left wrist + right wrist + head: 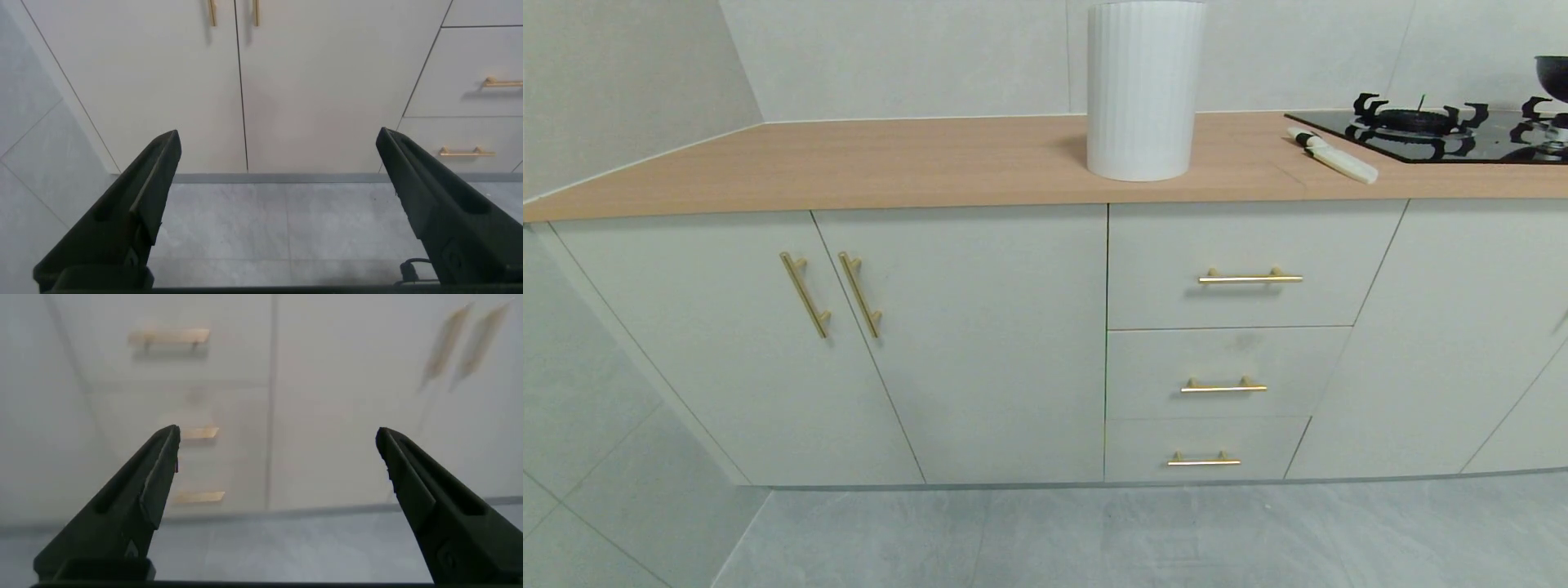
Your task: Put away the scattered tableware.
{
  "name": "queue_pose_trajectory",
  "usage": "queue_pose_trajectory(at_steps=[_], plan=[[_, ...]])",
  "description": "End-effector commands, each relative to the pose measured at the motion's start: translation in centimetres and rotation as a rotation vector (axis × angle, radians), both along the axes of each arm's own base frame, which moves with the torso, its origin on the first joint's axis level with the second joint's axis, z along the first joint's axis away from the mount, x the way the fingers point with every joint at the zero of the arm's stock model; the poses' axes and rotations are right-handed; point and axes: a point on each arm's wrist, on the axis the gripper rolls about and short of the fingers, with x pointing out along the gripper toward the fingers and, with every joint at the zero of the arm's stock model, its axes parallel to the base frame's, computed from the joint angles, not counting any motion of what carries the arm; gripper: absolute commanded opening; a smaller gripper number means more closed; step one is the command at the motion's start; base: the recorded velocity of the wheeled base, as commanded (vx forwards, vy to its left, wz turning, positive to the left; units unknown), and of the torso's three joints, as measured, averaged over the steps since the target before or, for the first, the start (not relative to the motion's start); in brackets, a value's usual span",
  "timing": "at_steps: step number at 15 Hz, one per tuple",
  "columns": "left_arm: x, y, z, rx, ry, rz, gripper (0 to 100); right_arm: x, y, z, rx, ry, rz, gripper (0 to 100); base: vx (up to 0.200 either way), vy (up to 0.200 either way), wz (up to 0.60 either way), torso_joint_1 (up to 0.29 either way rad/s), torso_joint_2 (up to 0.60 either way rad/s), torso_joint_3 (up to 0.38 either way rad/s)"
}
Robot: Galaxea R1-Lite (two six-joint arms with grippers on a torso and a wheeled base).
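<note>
Left claw (276, 135) wide open, nothing in it, hanging in front of the cupboard doors (849, 343), well above the floor (1094, 539). Right claw (276, 433) same: spread, empty, facing the drawers (1233, 359).

Bench (890, 163), left to right:
- left half bare wood
- white ribbed canister (1143, 90), upright, near the middle, set back a little from the front edge
- knife (1331, 155), pale handle, lying flat toward the right end, just beside the front-left corner of the hob (1437, 139)
- dark pot (1553, 77) at the far right, cut off by the frame

Key relation: knife is higher than both claws, and to the right of the left one. They sit below the bench top, so a lift comes before any reach. Long axis runs diagonally, from back-left to front-right, with the near end close to the front edge. Right arm looks nearer. I'd take it across the handle. Canister is probably the drop spot, to the knife's left, well apart from it.

Counts: 1 knife, 1 canister, 1 pot, 4 doors, 3 drawers. No other loose tableware visible.
</note>
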Motion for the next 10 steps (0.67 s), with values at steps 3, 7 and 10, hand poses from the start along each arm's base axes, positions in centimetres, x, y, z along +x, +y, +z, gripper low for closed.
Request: queue_pose_trajectory(at_steps=[3,7,10], plan=[[0.00,0.00,0.01,0.000,0.000,0.001,100,0.76,0.05,-2.46,0.003,0.100,0.019,100,0.000,0.000,0.00,0.000,0.00,0.000],[0.00,0.00,0.01,0.006,0.000,0.001,100,0.76,0.06,-2.43,0.003,0.097,0.030,100,0.000,0.000,0.00,0.000,0.00,0.000],[0.00,0.00,0.01,0.000,0.000,0.001,100,0.75,0.08,-2.44,0.004,0.096,0.036,100,0.000,0.000,0.00,0.000,0.00,0.000]])
